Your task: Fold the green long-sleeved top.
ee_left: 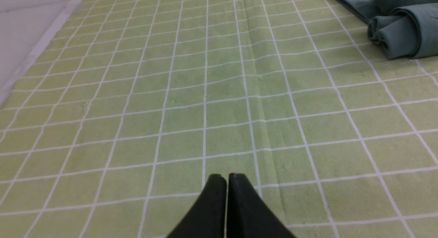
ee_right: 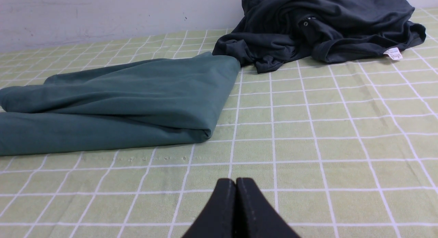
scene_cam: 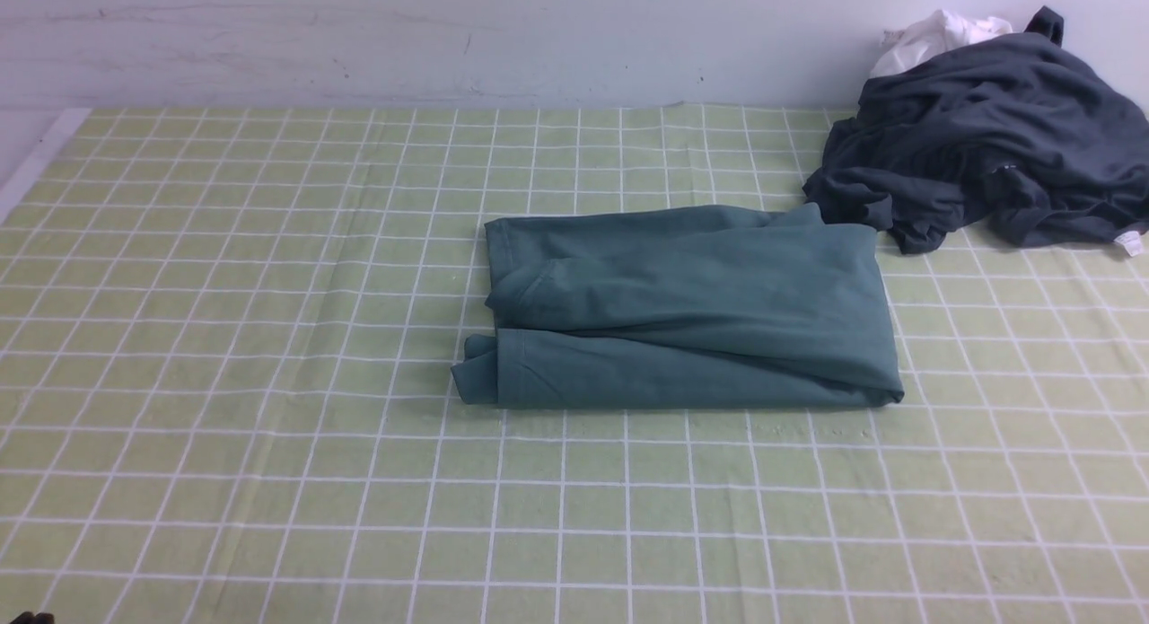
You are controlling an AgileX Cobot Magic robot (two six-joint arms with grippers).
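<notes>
The green long-sleeved top (scene_cam: 691,310) lies folded into a compact rectangle at the middle of the table. Its rolled end shows in the left wrist view (ee_left: 403,29) and its folded corner in the right wrist view (ee_right: 119,101). My left gripper (ee_left: 227,178) is shut and empty, over bare cloth well short of the top. My right gripper (ee_right: 235,181) is shut and empty, a little short of the top's near corner. Neither gripper shows in the front view.
A checked green tablecloth (scene_cam: 224,337) covers the table. A dark charcoal-grey garment (scene_cam: 987,139) lies heaped at the back right, touching the top's far corner, with a white cloth (scene_cam: 938,33) behind it. A wall (scene_cam: 449,31) runs along the back.
</notes>
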